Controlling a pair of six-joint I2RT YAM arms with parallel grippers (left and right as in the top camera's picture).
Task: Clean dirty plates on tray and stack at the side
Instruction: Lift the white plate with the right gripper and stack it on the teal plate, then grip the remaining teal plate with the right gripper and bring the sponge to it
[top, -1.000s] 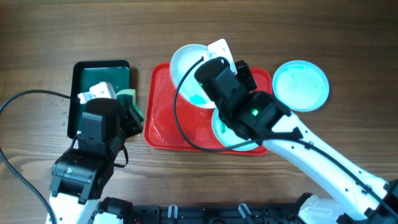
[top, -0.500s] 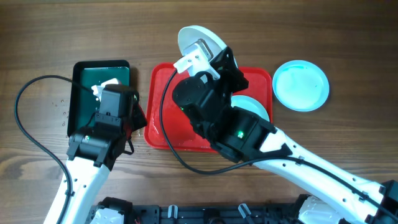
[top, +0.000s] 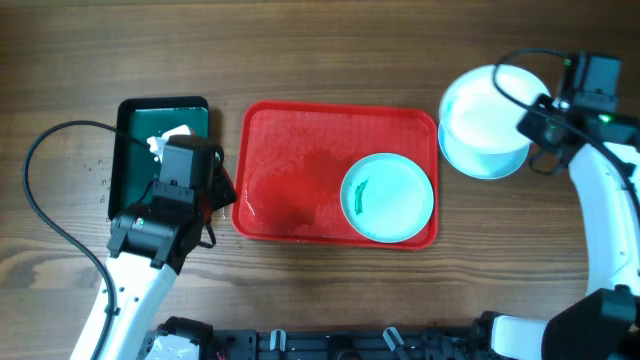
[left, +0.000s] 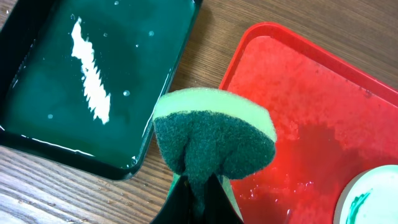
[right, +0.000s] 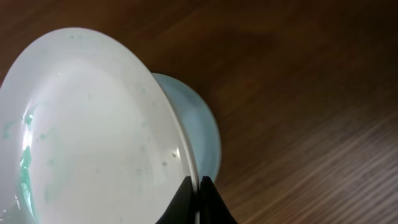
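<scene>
Spanning every view is a brown wood-grain table (top: 320, 50); nothing of the room beyond it shows. From overhead, the red tray (top: 290, 130) lies mid-frame. One turquoise plate (top: 388, 197) sits flat in its lower right corner, with a green smear (top: 359, 193) on the plate's left half. A dark green tray (top: 135, 120) sits just left of the red one.

At upper right the right gripper (right: 199, 186) is clamped on the rim of the white plate (right: 87, 130). It holds the plate tilted over a second turquoise plate (right: 202, 124) that lies on the table outside the tray. Whether the two plates touch is hard to judge.

Only the left wrist view shows the left gripper (left: 199, 193) pinching a sponge (left: 214, 134), dark scouring face toward the camera, over the gap between the trays. It also shows water and a white streak (left: 90, 74) in the dark tray, and a wet film on the red one. Only the right wrist view shows faint green traces near the white plate's left edge.
</scene>
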